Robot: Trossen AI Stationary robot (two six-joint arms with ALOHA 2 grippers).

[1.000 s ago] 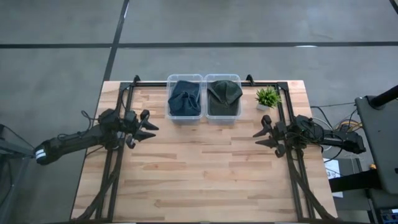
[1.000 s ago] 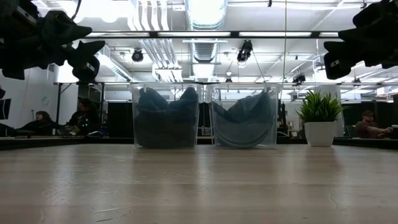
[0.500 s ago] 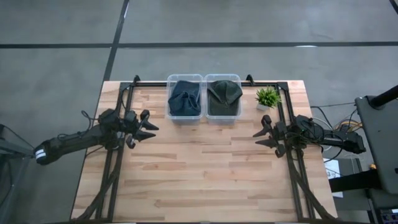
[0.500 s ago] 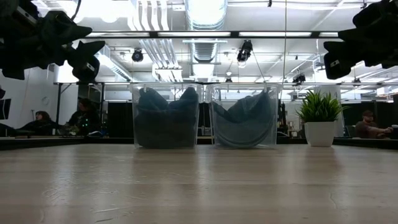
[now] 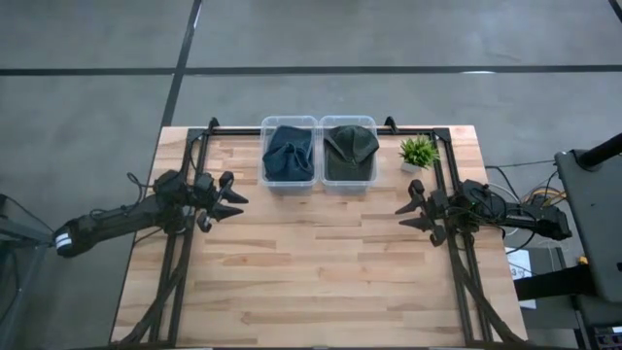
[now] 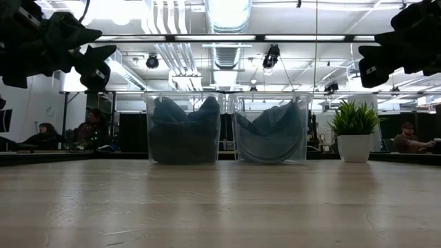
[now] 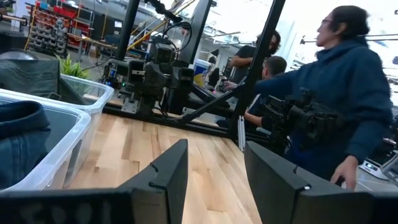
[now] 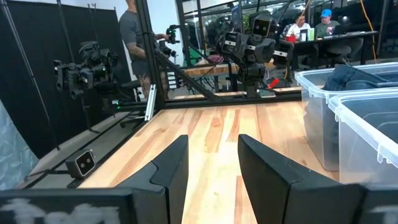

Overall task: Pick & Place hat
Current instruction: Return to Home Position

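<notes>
Two clear plastic bins stand side by side at the table's far edge. The left bin (image 5: 289, 154) holds a dark blue hat (image 5: 288, 153); the right bin (image 5: 349, 153) holds a dark green hat (image 5: 351, 144). Both hats lie crumpled on their bins' floors, as the low view shows (image 6: 183, 135) (image 6: 271, 135). My left gripper (image 5: 231, 205) hovers open above the table's left side, level, pointing toward the middle. My right gripper (image 5: 406, 213) hovers open above the right side, facing it. Nothing lies between either pair of fingers (image 7: 214, 180) (image 8: 212, 171).
A small potted plant (image 5: 418, 153) stands at the far right next to the green hat's bin. Black frame rails (image 5: 180, 253) run along both table sides and the far edge. People stand and sit beyond the table (image 7: 348, 93). Bare wood (image 5: 321, 262) lies between the arms.
</notes>
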